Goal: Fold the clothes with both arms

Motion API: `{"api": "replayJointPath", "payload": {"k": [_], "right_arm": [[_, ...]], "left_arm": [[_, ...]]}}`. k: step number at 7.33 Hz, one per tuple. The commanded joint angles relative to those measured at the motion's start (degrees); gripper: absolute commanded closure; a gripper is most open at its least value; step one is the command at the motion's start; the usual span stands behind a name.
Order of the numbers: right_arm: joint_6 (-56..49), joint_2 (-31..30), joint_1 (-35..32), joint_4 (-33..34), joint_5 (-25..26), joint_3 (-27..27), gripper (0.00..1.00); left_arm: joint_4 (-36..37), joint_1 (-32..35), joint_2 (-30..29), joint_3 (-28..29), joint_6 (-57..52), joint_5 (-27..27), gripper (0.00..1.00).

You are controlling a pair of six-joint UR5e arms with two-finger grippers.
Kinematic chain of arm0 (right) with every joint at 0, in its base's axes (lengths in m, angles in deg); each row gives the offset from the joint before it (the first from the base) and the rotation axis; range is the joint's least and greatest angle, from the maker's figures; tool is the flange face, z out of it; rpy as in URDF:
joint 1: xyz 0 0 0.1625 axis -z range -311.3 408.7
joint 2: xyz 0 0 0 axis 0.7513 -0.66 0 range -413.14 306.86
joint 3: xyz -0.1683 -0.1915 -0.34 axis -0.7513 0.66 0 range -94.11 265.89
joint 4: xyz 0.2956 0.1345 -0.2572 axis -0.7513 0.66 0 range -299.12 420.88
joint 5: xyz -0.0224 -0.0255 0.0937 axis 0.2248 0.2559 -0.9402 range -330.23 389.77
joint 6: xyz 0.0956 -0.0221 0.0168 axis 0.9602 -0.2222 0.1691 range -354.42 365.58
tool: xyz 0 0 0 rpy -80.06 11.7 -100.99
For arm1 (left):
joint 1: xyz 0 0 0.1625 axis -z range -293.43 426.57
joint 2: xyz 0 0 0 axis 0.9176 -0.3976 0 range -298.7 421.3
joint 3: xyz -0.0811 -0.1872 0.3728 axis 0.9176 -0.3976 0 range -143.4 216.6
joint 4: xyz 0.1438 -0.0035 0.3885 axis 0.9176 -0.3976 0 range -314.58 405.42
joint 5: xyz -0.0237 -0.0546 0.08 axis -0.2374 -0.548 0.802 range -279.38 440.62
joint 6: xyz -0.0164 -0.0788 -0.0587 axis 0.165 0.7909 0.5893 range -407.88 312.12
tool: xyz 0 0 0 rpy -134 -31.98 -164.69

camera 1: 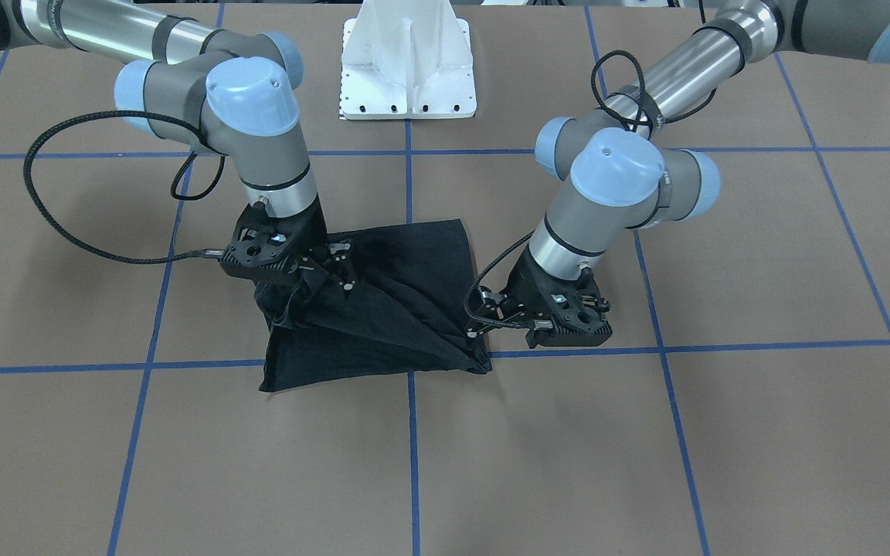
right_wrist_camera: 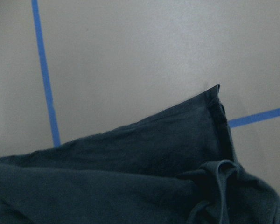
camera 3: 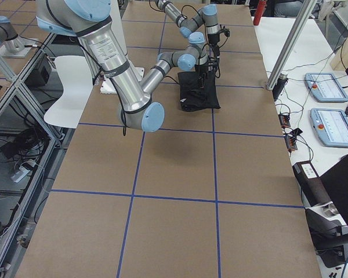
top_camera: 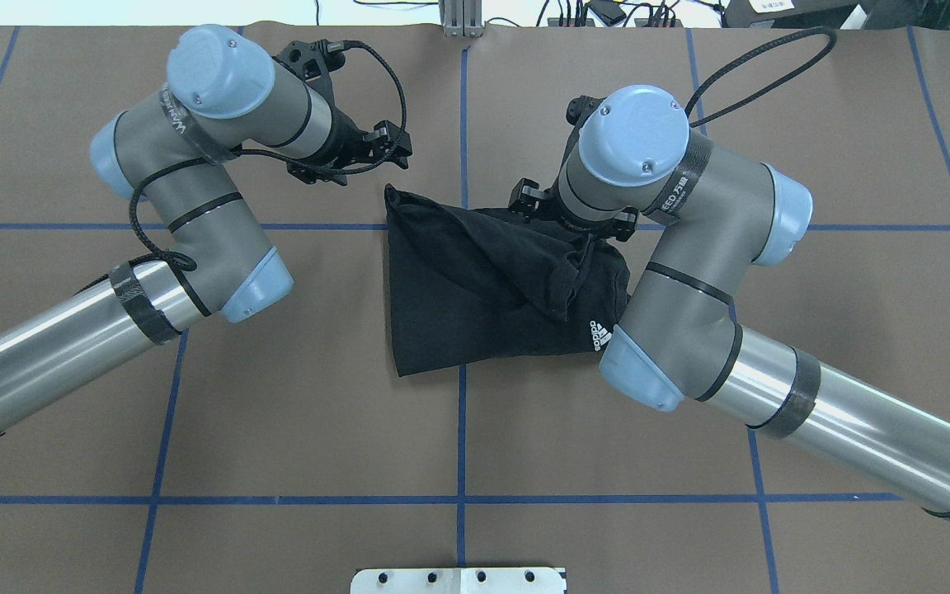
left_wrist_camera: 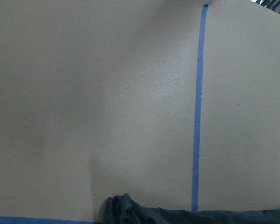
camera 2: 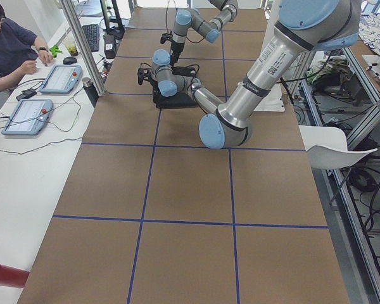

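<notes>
My right gripper (camera 1: 335, 272) is open above a bunched edge of the shirt (camera 1: 399, 309), which lies soft and light below it toward my left gripper (camera 1: 480, 324), whose opening I cannot tell; I'd judge the corners and hems the best places to grip.

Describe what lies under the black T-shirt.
The brown table with blue tape lines shows around the black T-shirt; two lines run beneath it. Their crossing is covered by fabric, as is anything else underneath.
</notes>
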Motion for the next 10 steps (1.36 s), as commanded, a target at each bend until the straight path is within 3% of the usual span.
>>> {"api": "replayJointPath", "payload": {"k": [1,2,3,7,9,10], "right_arm": [[0.7,4.0,8.6,8.3,7.2,-2.4,0.19],[0.9,4.6,12.4,11.3,11.0,-2.1,0.77],[0.9,4.6,14.8,11.4,15.0,-1.0,1.0],[0.0,8.2,12.6,9.3,18.1,8.3,1.0],[-0.6,9.3,10.0,-2.4,18.2,18.2,1.0],[-3.6,9.7,7.6,-2.8,17.7,18.6,1.0]], "left_arm": [[-0.2,2.7,4.5,-2.0,-8.5,-3.3,0.0],[-0.2,2.7,4.8,-2.2,-8.5,-3.3,0.0],[-0.2,2.8,4.8,-2.2,-8.5,-3.3,0.0],[-0.2,2.8,5.0,-2.6,-8.5,-3.3,0.0],[-0.2,2.7,5.0,-2.7,-8.5,-3.3,0.0],[-0.2,2.8,5.0,-2.7,-8.4,-3.3,0.0]]}}
